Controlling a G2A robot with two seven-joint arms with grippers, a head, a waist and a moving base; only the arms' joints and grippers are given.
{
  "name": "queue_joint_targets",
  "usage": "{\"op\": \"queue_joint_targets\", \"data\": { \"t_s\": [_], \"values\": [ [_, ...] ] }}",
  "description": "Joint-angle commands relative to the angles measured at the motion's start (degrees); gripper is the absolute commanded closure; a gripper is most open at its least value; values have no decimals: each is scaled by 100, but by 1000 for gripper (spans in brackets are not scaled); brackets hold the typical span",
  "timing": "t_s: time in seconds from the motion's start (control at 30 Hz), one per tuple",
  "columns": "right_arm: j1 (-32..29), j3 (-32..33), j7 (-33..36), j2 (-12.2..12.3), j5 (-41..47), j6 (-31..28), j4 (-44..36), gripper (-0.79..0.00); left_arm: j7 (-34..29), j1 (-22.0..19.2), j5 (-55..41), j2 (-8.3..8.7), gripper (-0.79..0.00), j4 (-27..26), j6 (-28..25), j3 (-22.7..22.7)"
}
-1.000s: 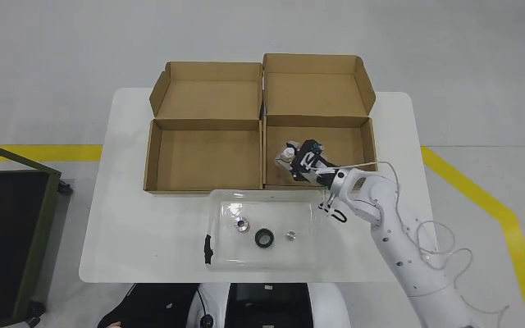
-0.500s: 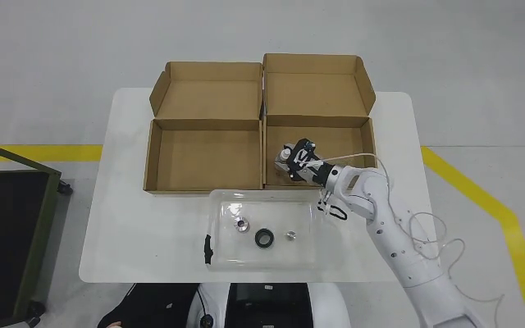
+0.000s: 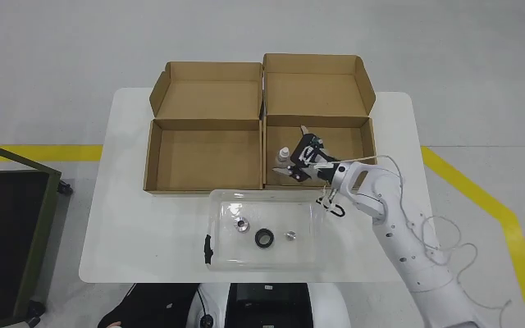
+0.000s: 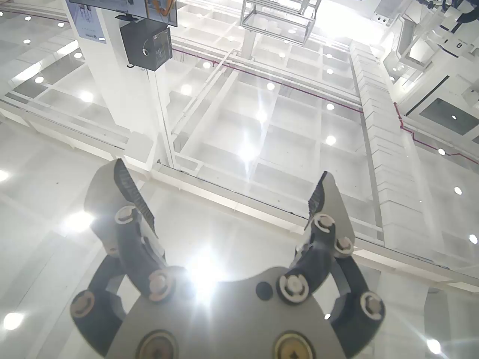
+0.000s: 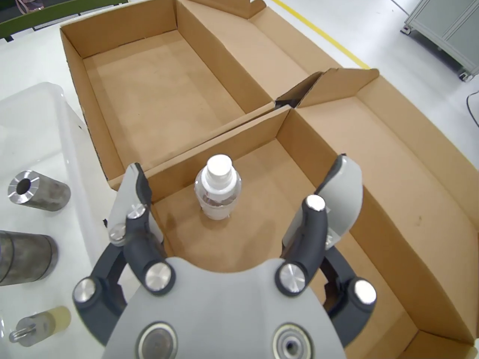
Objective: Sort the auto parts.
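Note:
A small clear bottle with a white cap (image 5: 217, 192) stands upright on the floor of the right cardboard box (image 5: 374, 173), near its front left corner (image 3: 284, 153). My right gripper (image 5: 239, 180) hangs open just to the right of it, fingers spread to either side and not touching it; in the top view the right gripper (image 3: 297, 157) is over the same box (image 3: 349, 141). The left cardboard box (image 3: 203, 156) holds nothing. In the clear tray (image 3: 303, 209) lie a metal sleeve (image 3: 240, 223), a dark ring-shaped cylinder (image 3: 264, 238) and a small bolt-like part (image 3: 289, 235). My left gripper (image 4: 220, 184) is open, facing a ceiling.
Both boxes have lids folded open at the back (image 3: 312, 86). A black piece (image 3: 207, 248) sits at the tray's left edge. The white table (image 3: 123, 213) has bare room left of the tray. Yellow floor tape (image 3: 459, 176) runs past the table.
The right gripper, shut on the bottle a second ago, has opened and let it go; the bottle now stands in the right box.

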Motion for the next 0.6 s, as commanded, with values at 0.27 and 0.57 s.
{"op": "queue_joint_targets", "data": {
  "t_s": [0.27, 0.57],
  "values": [
    [-925, 482, 637, 205, 192, -754, -1686, -785, 0, 0, 0, 0, -785, 0, 0, 0],
    [-1862, 680, 1163, 376, -47, -1345, -2823, -785, 0, 0, 0, 0, -785, 0, 0, 0]
  ]
}}
